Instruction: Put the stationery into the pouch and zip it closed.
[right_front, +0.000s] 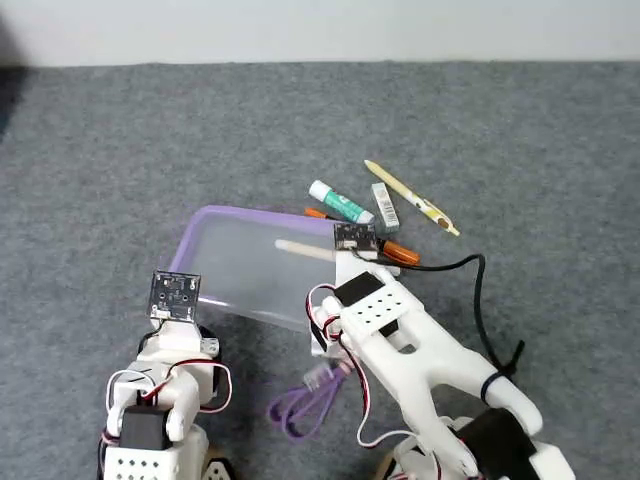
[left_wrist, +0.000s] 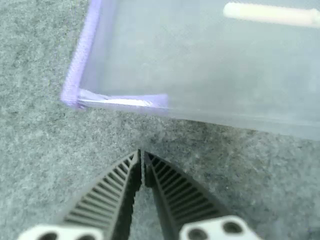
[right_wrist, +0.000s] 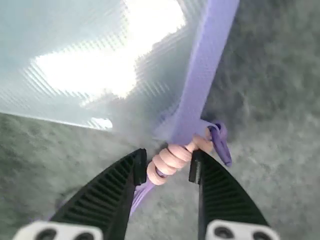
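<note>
1. The right fingers (right_wrist: 122, 180) straddle the pink coiled zip pull (right_wrist: 172, 159) at a corner of the pouch (right_wrist: 75, 50); the left fingers (left_wrist: 120, 185) are pressed together, empty, just short of another corner.
2. The pouch, flat on the table (right_front: 100, 150), looks thin, limp and slick, so it is best pinned by its purple edge.
3. The glue stick (right_front: 340, 202), pen (right_front: 410, 197) and eraser (right_front: 385, 207) lie loose beside it.
</note>
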